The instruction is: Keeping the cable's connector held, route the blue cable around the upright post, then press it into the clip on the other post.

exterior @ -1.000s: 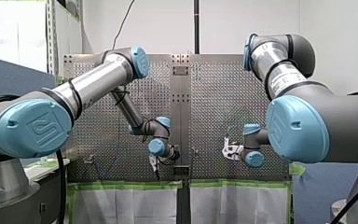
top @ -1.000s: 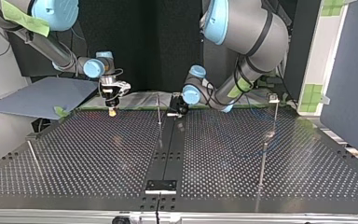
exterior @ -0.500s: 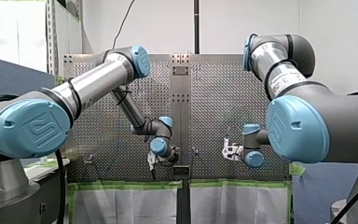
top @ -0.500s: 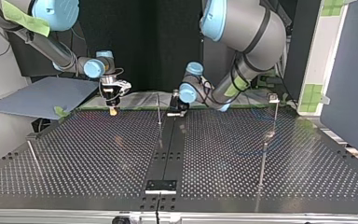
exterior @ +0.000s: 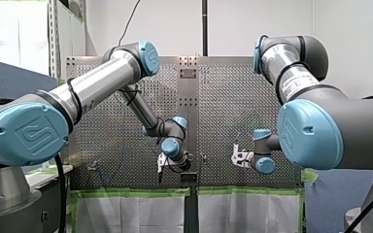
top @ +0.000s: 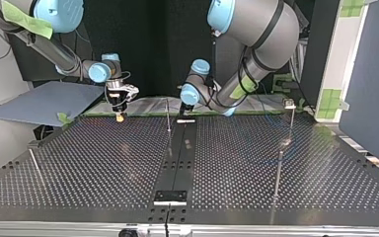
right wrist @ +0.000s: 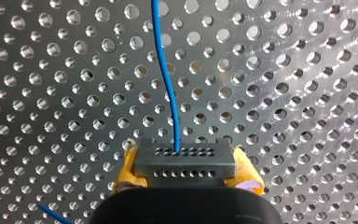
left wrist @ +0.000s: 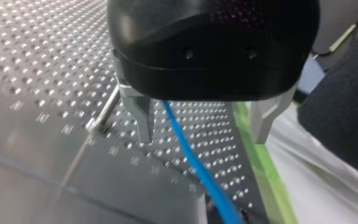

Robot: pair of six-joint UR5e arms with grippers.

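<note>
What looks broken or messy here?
Nothing stands out. My right gripper holds the connector squarely, the blue cable leaves it without kinks, and my left gripper has its fingers open around the cable.

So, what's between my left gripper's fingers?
The blue cable passes through the open left gripper, between its fingers; the left wrist view shows it.

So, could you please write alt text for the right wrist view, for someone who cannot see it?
My right gripper clamps a dark connector with rows of small holes between its yellow pads. A thin blue cable leaves the connector and runs ahead of the gripper over the perforated metal table.
</note>
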